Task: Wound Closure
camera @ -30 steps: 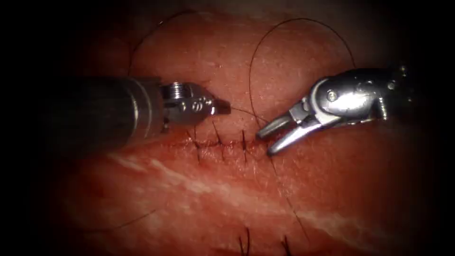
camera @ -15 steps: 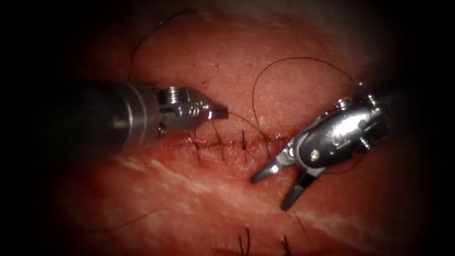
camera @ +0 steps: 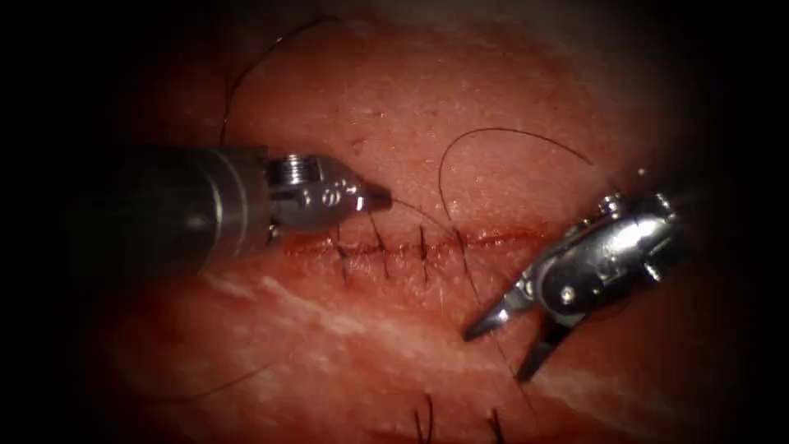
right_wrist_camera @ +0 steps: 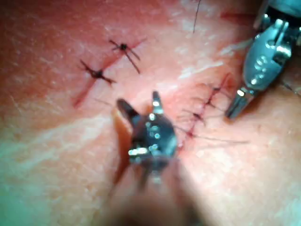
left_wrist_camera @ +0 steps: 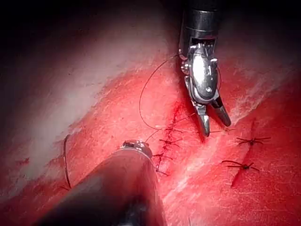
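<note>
Thread [camera: 500,131] leaves the tip of the left tool [camera: 380,196], whose jaws are pressed together and seem to pinch the strand. From that tip the strand runs away from the tool toward the far end of the stitch row, then rises in a wide arc that bends over toward the wrist of the right tool [camera: 500,353].

The tissue [camera: 394,99] carries the cut [camera: 509,239], whose long axis runs left to right in the endoscope view, roughly in line with the left tool's shaft and just below its jaws. Four dark stitches [camera: 423,252] cross the cut side by side, each standing nearly square to it, the nearest one under the left tool's tip.

The right tool sits past the last stitch, below the cut's right end, pointing down and to the left. Its jaws are spread wide and hold nothing. A strand from the last stitch slants down between those two spread jaws without being gripped.

Beyond the right tool's tips, further from the cut, two more knotted stitches [camera: 427,419] sit in the tissue. A loose strand [camera: 246,72] curves above the left tool's shaft.
</note>
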Controlling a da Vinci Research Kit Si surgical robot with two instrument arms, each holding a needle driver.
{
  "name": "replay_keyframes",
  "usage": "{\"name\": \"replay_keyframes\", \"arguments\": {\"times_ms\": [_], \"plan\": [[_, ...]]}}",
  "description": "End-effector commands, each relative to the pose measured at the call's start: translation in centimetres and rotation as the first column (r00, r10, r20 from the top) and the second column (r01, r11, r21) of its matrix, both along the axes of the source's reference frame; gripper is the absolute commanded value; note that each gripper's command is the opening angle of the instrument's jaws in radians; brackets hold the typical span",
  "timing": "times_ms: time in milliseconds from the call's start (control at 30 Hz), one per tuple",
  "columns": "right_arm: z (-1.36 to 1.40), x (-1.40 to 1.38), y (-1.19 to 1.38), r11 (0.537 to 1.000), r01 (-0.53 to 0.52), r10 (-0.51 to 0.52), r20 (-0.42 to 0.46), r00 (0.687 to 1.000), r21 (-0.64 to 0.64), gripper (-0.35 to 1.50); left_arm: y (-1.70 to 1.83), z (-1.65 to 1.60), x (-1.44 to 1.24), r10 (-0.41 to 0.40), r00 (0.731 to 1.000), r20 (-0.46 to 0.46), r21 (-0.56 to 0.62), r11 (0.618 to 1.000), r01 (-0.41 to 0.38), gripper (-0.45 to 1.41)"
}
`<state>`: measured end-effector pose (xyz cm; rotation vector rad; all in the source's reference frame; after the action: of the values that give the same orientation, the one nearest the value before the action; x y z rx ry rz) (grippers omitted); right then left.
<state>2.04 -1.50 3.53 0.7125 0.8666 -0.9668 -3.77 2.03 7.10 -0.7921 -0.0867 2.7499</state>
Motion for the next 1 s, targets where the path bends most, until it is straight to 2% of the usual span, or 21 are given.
{"name": "replay_keyframes", "arguments": {"times_ms": [33,100,467,667,700,767,833,1000], "plan": [[0.11,-0.02,-0.14,1.0,0.009,-0.009,0.005,1.0,0.0,0.41,-0.03,0.08,-0.07,0.001,1.0,0.001,0.002,1.0,-0.001,-0.45],[0.15,-0.04,-0.14,1.0,0.012,-0.012,0.007,1.0,-0.004,0.31,-0.03,0.08,-0.06,0.001,1.0,0.001,0.002,1.0,-0.001,-0.45],[0.36,-0.12,-0.26,0.997,0.059,-0.057,0.045,0.997,-0.045,0.31,-0.06,0.05,-0.05,0.0,1.0,0.001,0.003,1.0,0.0,-0.45],[0.45,-0.04,-0.4,0.996,0.06,-0.057,0.046,0.997,-0.059,0.31,-0.08,0.03,-0.05,-0.001,1.0,-0.002,0.001,1.0,0.001,-0.45],[0.45,-0.04,-0.41,0.996,0.06,-0.057,0.046,0.997,-0.06,0.27,-0.08,0.03,-0.04,0.0,1.0,-0.002,0.001,1.0,0.0,-0.45],[0.47,-0.03,-0.42,0.996,0.065,-0.063,0.047,0.997,-0.057,0.0,-0.08,0.03,-0.03,0.001,1.0,0.001,0.003,1.0,-0.001,-0.45],[0.47,-0.03,-0.43,0.995,0.087,-0.084,0.064,0.994,-0.055,-0.35,-0.09,0.03,-0.03,0.002,1.0,0.001,0.003,1.0,-0.002,-0.45],[0.46,0.01,-0.38,0.996,0.077,-0.075,0.06,0.995,-0.045,-0.35,-0.11,0.01,-0.02,0.001,1.0,0.0,0.003,1.0,-0.001,-0.45]]}}
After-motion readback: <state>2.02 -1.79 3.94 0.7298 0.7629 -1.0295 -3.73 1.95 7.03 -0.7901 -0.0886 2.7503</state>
